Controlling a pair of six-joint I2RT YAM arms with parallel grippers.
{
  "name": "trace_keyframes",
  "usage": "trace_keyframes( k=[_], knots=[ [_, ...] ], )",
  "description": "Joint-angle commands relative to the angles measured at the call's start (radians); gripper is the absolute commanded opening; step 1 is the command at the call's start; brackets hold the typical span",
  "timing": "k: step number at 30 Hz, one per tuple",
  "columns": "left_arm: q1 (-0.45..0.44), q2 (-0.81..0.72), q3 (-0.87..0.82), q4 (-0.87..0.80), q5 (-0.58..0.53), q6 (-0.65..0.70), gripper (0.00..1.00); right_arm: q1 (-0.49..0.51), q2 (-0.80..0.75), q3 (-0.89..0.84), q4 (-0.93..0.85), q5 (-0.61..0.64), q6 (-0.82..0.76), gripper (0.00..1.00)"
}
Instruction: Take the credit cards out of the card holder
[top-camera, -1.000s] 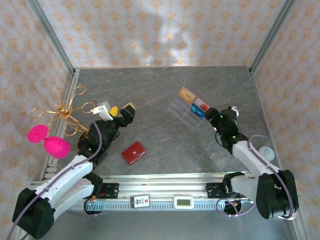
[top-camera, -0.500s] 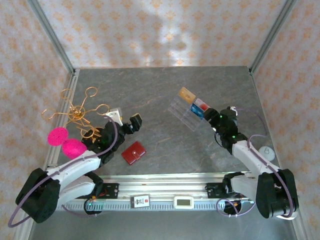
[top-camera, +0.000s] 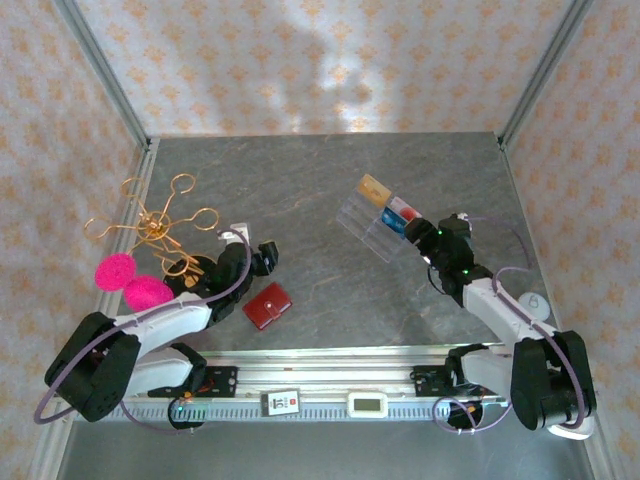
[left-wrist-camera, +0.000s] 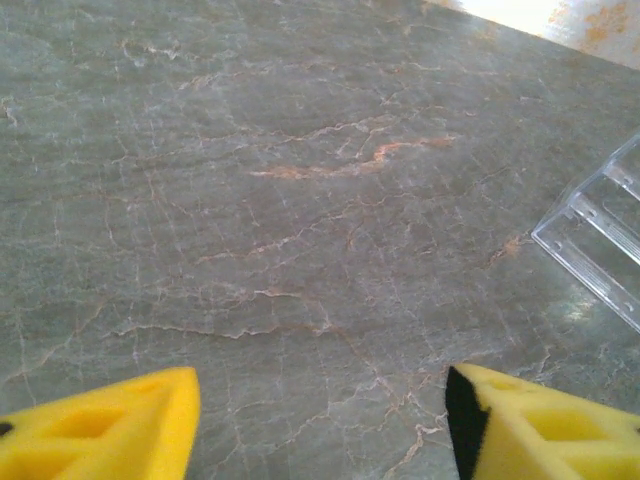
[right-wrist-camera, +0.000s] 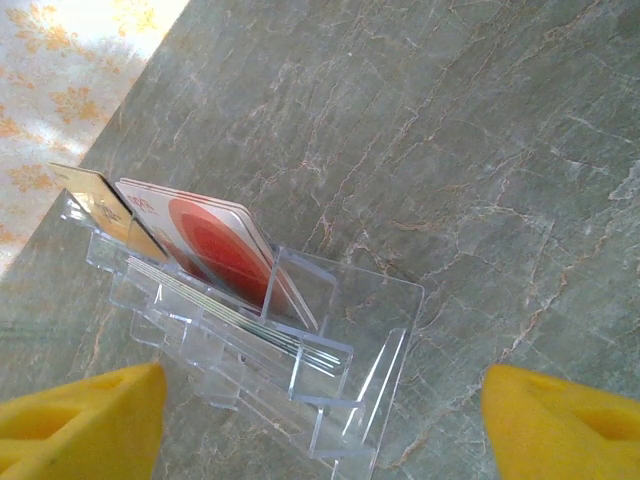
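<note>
At the far left stood a gold wire stand (top-camera: 150, 222) beside two pink fuzzy balls (top-camera: 133, 283). The left gripper (top-camera: 264, 256) was near the far side of the small dark red leather-look card holder (top-camera: 268, 305), which lay closed on the grey marbled table (top-camera: 320, 180). Its yellow fingers (left-wrist-camera: 100, 430) were spread wide, holding nothing. Further right, the right gripper (top-camera: 424, 236) faced the clear acrylic tiered stand (right-wrist-camera: 340, 330), its fingers (right-wrist-camera: 560, 420) wide apart and empty.

No legible text or labels.
</note>
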Motion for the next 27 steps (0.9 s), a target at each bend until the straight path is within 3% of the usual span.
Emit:
trace_keyframes(
  k=[1, 14, 27],
  knots=[
    [0.000, 0.021, 0.005, -0.034, -0.010, 0.016, 0.54, 0.006, 0.009, 0.032, 0.023, 0.000, -0.021, 0.81],
    [-0.001, 0.183, 0.024, -0.134, -0.100, -0.082, 0.00, 0.006, 0.013, 0.027, 0.055, -0.006, -0.022, 0.81],
    [0.049, 0.226, 0.056, -0.280, -0.318, -0.347, 0.00, 0.005, 0.004, 0.019, 0.086, -0.007, -0.029, 0.81]
  ],
)
